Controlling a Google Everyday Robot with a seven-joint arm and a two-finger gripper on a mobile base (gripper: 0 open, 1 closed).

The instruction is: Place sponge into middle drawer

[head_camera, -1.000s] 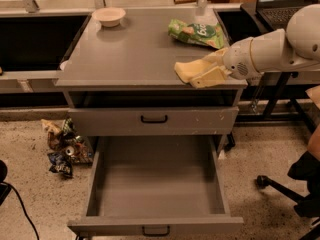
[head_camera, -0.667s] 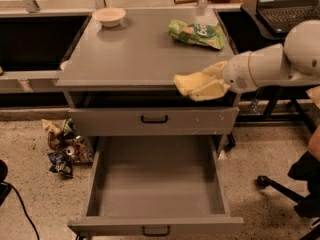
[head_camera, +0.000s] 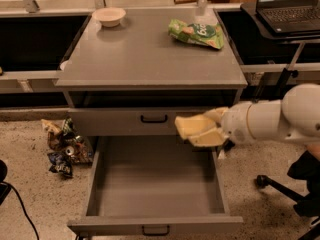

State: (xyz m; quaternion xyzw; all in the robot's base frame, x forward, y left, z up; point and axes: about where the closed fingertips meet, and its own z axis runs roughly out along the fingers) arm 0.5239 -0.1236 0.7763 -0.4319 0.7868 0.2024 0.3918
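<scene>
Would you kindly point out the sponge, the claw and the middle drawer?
sponge (head_camera: 189, 126): camera view, its left end.
claw (head_camera: 207, 132): camera view, between fingertips, gripping sponge above drawer.
middle drawer (head_camera: 155, 184): camera view, bare floor.

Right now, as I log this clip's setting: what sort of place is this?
Likely a lab or office workroom: a grey metal drawer cabinet, a laptop on a side desk, a rolling chair base. The gripper holds the sponge above the open middle drawer.
</scene>
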